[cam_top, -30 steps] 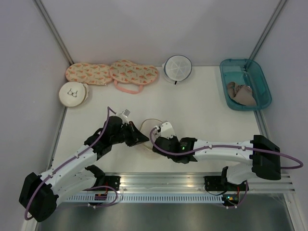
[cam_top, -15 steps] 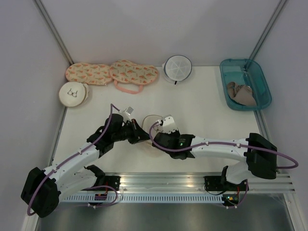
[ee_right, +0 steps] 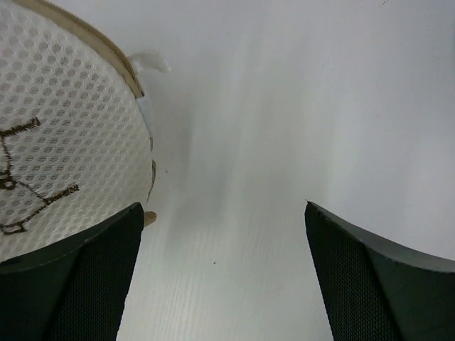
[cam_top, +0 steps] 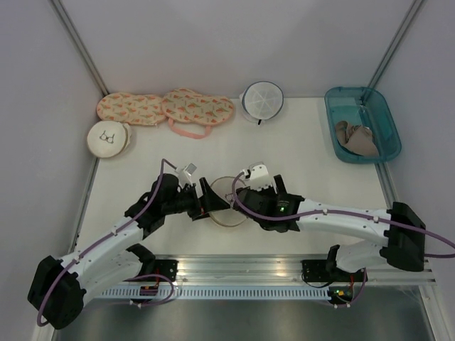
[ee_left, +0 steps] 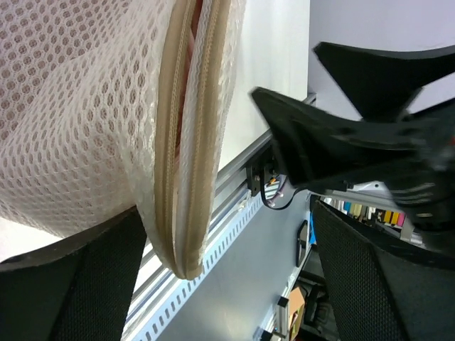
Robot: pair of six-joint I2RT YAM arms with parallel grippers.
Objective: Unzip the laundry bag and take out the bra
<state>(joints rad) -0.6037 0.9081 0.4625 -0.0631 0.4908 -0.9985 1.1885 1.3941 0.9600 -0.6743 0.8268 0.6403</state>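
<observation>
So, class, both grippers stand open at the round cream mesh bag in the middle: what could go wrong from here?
1. The left gripper and right gripper are both open, so nothing steadies the round cream mesh laundry bag; a nudge may shift it.
2. Its beige rim zipper gapes only narrowly over a sliver of pale pink fabric, so fingers may pinch mesh instead.

You can read no words; a black bra outline marks the round cream fabric bag [cam_top: 108, 137] at ten o'clock.
</observation>
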